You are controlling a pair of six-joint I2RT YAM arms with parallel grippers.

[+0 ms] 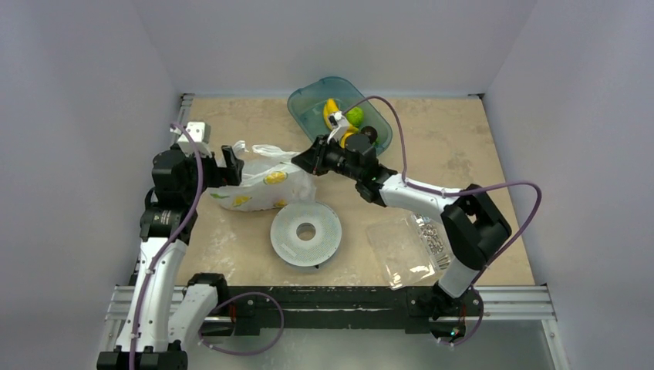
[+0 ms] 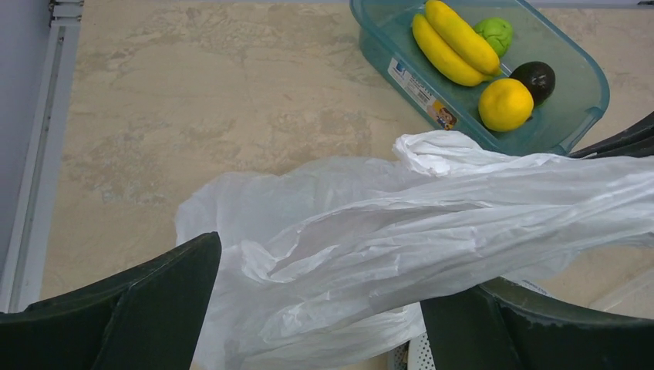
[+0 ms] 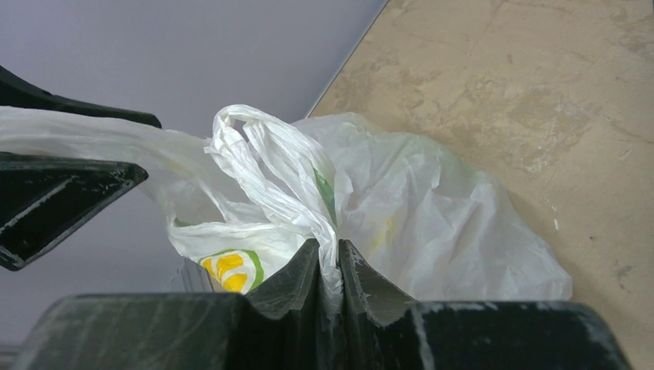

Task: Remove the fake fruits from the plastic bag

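Black right claw (image 3: 330, 258) pinches the thin white crinkly plastic bag (image 3: 432, 208) tight between its tips. Black left claw (image 2: 339, 270) gapes wide around the bag, holding nothing. If that pinch slips, the bag may flop shut.

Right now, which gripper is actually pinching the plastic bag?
The right gripper: its fingers are closed on the twisted handle of the plastic bag. The left gripper stands wide open around it.

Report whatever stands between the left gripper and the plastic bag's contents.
Only the plastic bag itself: its crumpled film lies across the open left gripper, and the right gripper pinches its handle. The contents are not visible.
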